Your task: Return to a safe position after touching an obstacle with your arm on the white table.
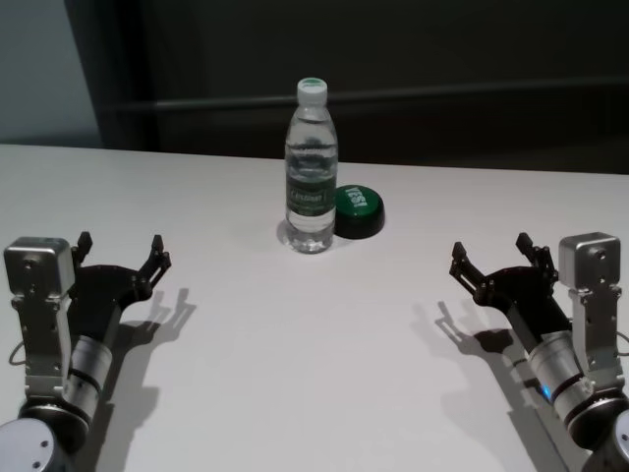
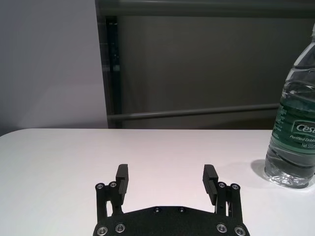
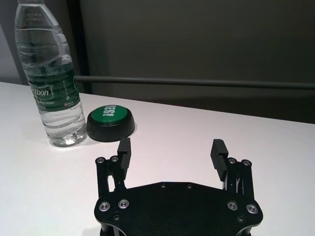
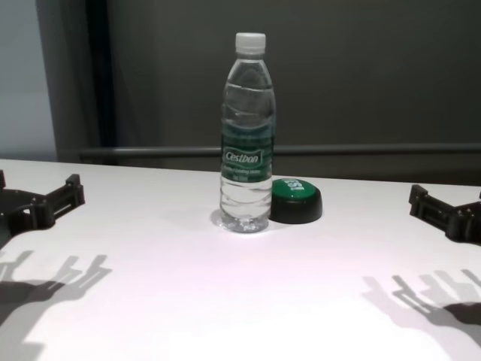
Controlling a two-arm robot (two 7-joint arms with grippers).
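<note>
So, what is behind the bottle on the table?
Beside and slightly behind the bottle, on its right, a green-topped button sits on the table. Beyond them is the table's far edge and a dark wall. Whether bottle and button touch cannot be told.

Left gripper (image 1: 119, 250): matte black plate body, silver screw heads at linkage pivots, two black fingers w/ ribbed pads (image 2: 122, 175). Right gripper (image 1: 494, 257): same build, black plate, silver screws, ribbed black pads (image 3: 218, 153). Both wrists: boxy silver-grey camera housing on bracket, round fastener on face. Forearms: silver cyl. segments w/ black bands; thin dark cable loops beside each. Small blue light on right forearm near base.
</note>
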